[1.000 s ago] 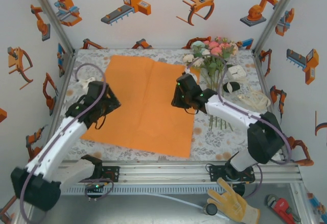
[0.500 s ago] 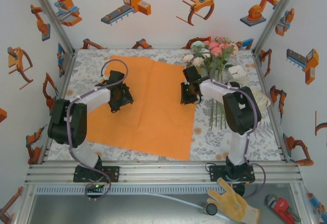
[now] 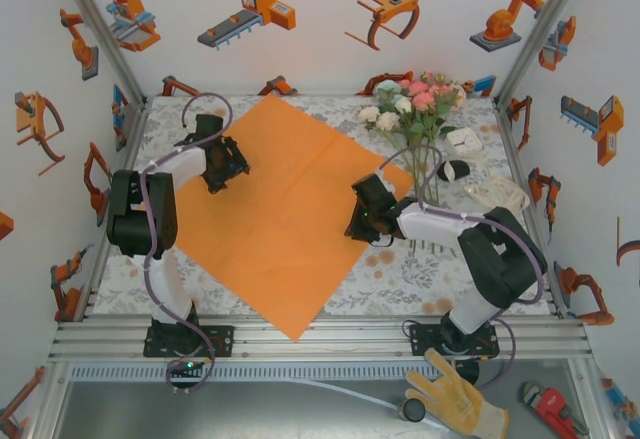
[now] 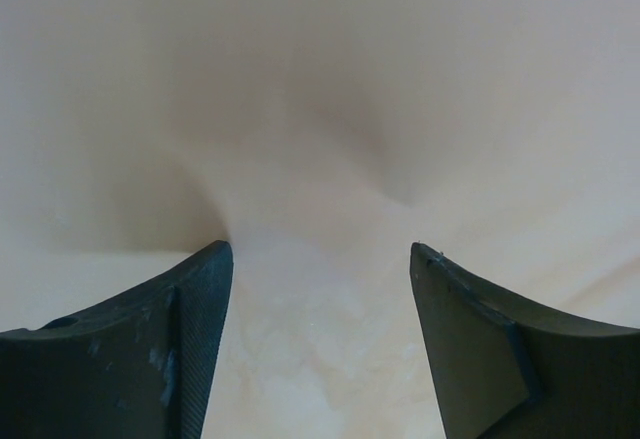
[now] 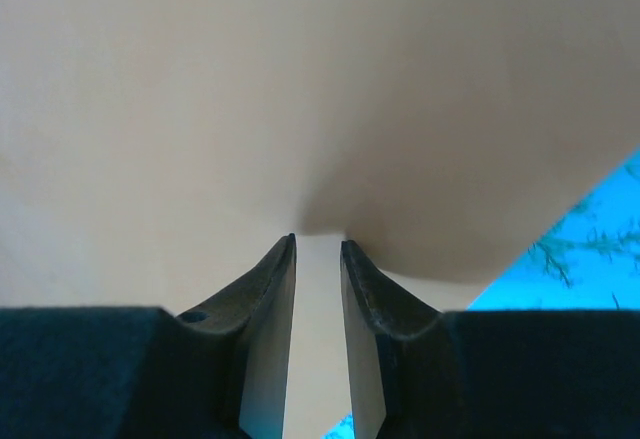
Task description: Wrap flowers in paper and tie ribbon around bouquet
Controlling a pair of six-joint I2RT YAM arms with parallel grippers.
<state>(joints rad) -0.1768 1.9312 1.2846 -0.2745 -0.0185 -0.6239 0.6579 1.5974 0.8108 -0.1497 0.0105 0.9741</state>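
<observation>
Right gripper (image 3: 358,227), just right of centre in the top view, has its jaws almost together, just over the right edge of the paper (image 3: 285,219). The sheet lies flat as a diamond on the table (image 3: 400,279). Higher on the left, the left gripper (image 3: 218,174) stands spread, tips on the sheet's upper left edge. At upper right, the flowers (image 3: 412,107) lie beside the paper's right corner.

You've got white walls (image 3: 320,59) plastered with orange robot stickers (image 3: 248,14), a floral tablecloth (image 3: 430,279), an aluminium rail (image 3: 320,337) up front, plus a yellow work glove (image 3: 455,397) and a red pipe wrench (image 3: 552,409) lying below it.
</observation>
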